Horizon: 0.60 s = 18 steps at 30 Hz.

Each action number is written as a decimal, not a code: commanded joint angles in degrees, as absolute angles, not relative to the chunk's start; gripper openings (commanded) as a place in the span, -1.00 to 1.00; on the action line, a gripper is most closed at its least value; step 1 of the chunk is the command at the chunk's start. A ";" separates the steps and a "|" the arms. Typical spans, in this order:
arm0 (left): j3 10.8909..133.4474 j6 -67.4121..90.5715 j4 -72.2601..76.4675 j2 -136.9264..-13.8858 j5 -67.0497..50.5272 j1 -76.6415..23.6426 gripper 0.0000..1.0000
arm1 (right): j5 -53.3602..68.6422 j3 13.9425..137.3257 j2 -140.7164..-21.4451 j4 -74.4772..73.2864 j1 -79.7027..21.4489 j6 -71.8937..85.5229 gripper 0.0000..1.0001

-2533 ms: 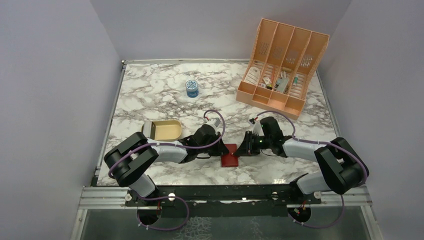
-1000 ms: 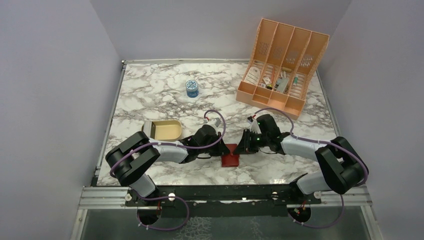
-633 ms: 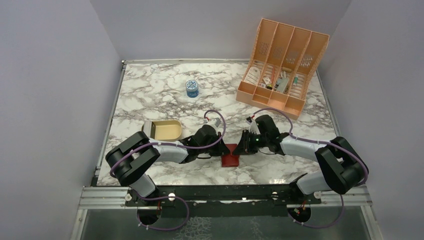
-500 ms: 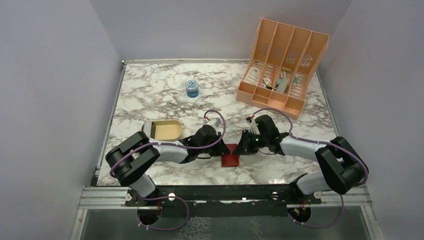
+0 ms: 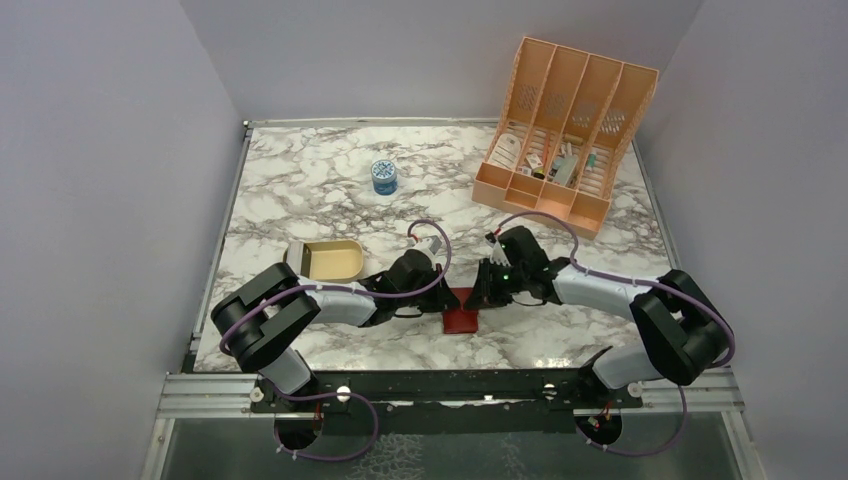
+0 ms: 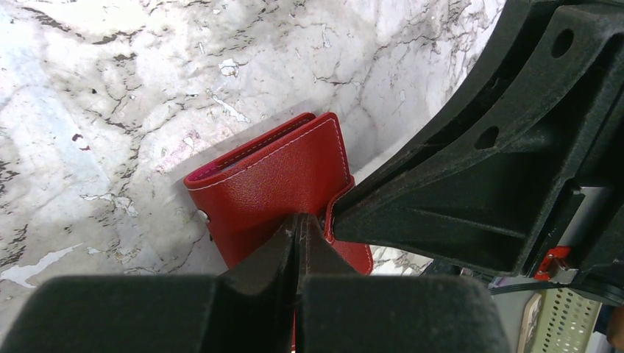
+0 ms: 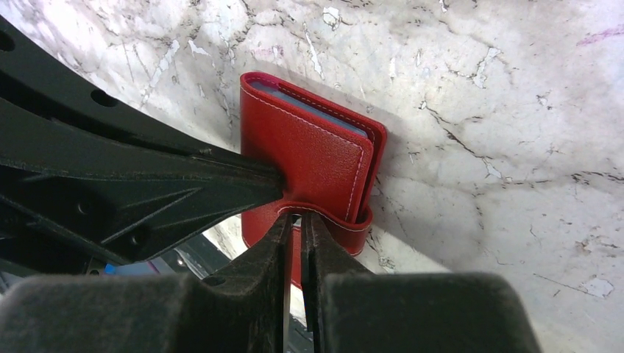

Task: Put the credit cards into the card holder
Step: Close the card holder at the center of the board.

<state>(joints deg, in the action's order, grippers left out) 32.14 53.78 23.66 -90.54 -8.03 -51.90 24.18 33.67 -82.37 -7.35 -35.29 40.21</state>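
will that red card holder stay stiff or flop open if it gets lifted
Probably floppy at the fold: the card holder looks like soft stitched leather, with a thin strap curling at its edge. Likely light, since it lies thin and flat. The right gripper pinches only that strap, so the body may swing or open.

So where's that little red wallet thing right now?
In the top view the card holder lies on the marble table, centre front, between the left gripper and the right gripper.
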 commanded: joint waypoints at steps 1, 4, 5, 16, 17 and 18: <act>32.27 53.85 20.74 -91.77 -6.76 -53.02 -1.00 | 13.68 34.58 -85.70 -14.30 -36.95 37.58 -0.81; 32.33 54.09 20.87 -91.80 -6.93 -53.09 -1.00 | 10.17 35.93 -86.83 -17.74 -38.17 37.03 -0.82; 32.33 54.20 20.84 -91.76 -6.94 -53.11 -1.00 | 9.10 36.23 -87.13 -18.51 -38.63 37.03 -0.82; 31.60 56.20 18.74 -87.83 -5.19 -53.10 -0.99 | 1.23 37.85 -91.53 -23.83 -41.48 36.71 -0.84; 31.82 56.23 17.55 -87.06 -4.48 -53.12 -0.98 | 1.01 38.00 -91.83 -24.06 -41.70 36.73 -0.84; 31.96 56.25 16.32 -86.36 -3.71 -53.15 -0.96 | 0.79 38.07 -92.18 -24.18 -41.82 36.69 -0.84</act>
<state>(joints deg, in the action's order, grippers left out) 32.14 55.61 22.04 -89.52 -6.70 -52.29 14.09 41.28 -85.80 -18.33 -40.62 39.33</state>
